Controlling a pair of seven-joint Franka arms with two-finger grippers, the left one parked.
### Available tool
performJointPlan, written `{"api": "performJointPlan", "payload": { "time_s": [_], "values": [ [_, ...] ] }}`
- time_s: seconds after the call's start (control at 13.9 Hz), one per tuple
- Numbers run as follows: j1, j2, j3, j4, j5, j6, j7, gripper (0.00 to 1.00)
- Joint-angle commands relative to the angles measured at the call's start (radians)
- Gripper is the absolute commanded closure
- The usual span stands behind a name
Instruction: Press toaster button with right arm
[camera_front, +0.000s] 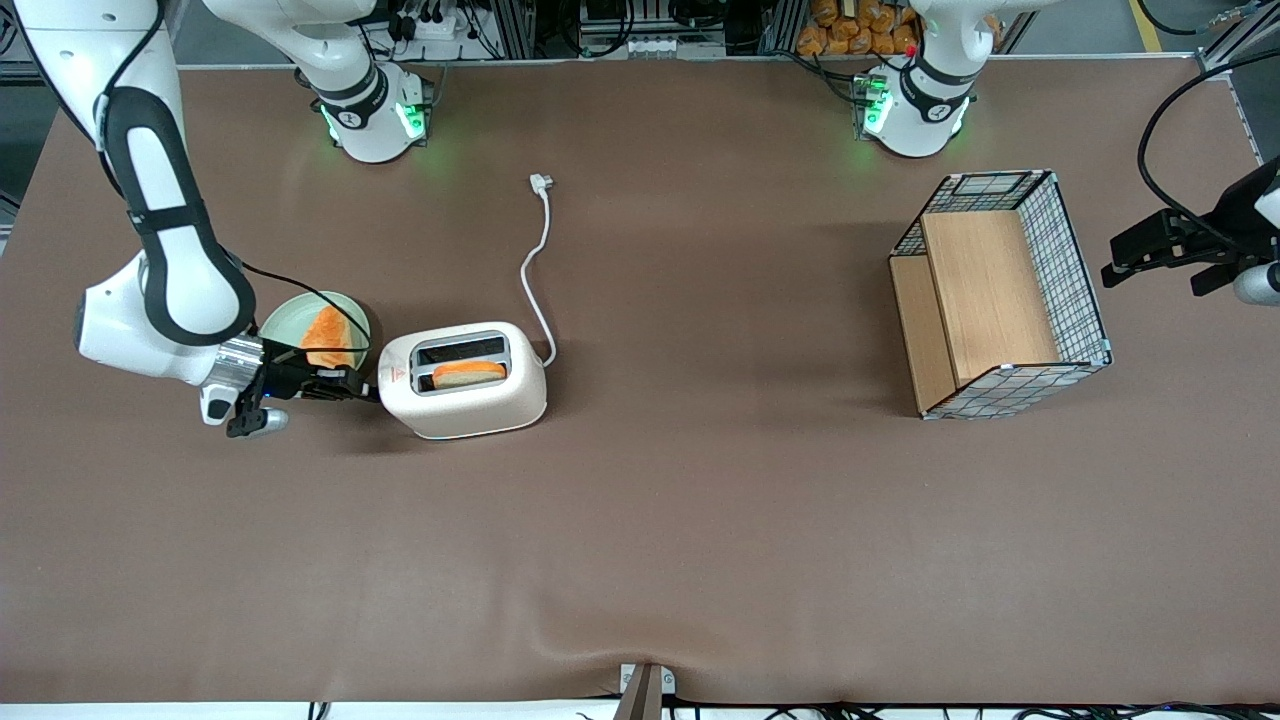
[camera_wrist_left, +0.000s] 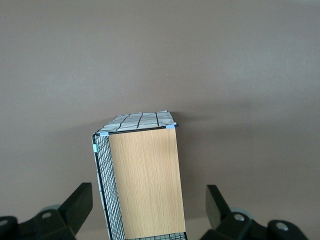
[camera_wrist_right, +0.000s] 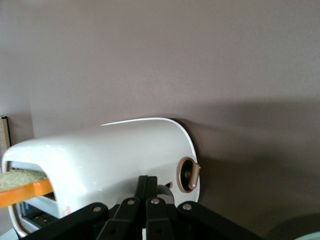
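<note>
The right arm is reaching in low from the working arm's end of the table, and its gripper is sitting against the end face of the toaster, with the fingers drawn together into one closed tip holding nothing. The toaster is standing on the brown table, just beside the green plate that is carrying a slice of toast; a second slice is standing high in the toaster slot nearer the front camera, which suggests the lever is not yet pushed down. The white cord is trailing away toward the arm bases.

The step in hand looks like the press itself — or the last alignment before it. The toaster button is showing only as a pale sliver just past the closed fingertips, so contact cannot be confirmed. The next move is likely calling for a firm downward stroke along the end face, keeping the tip on the lever so it does not slip off or shove the light toaster sideways.

The front view is giving the layout — plate, cord and the wire basket toward the parked arm's end — but it is hiding the button entirely. The right wrist view is showing that end face, with a round tan dial beside the fingers.
</note>
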Motion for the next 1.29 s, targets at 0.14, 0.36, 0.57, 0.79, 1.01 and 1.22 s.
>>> {"api": "performJointPlan", "payload": {
  "time_s": [0.14,0.36,0.57,0.79,1.01,1.22],
  "values": [
    [-0.040,-0.070,-0.003,0.030,-0.088,-0.097,0.068,0.99],
    [-0.062,-0.127,-0.003,0.079,-0.213,-0.195,0.170,0.97],
    [-0.080,-0.205,-0.003,0.147,-0.373,-0.315,0.285,0.93],
    [-0.088,-0.260,0.001,0.248,-0.522,-0.454,0.363,0.87],
    [-0.087,-0.306,0.011,0.339,-0.648,-0.583,0.405,0.70],
    [-0.086,-0.333,0.014,0.382,-0.712,-0.655,0.406,0.30]
  ]
}}
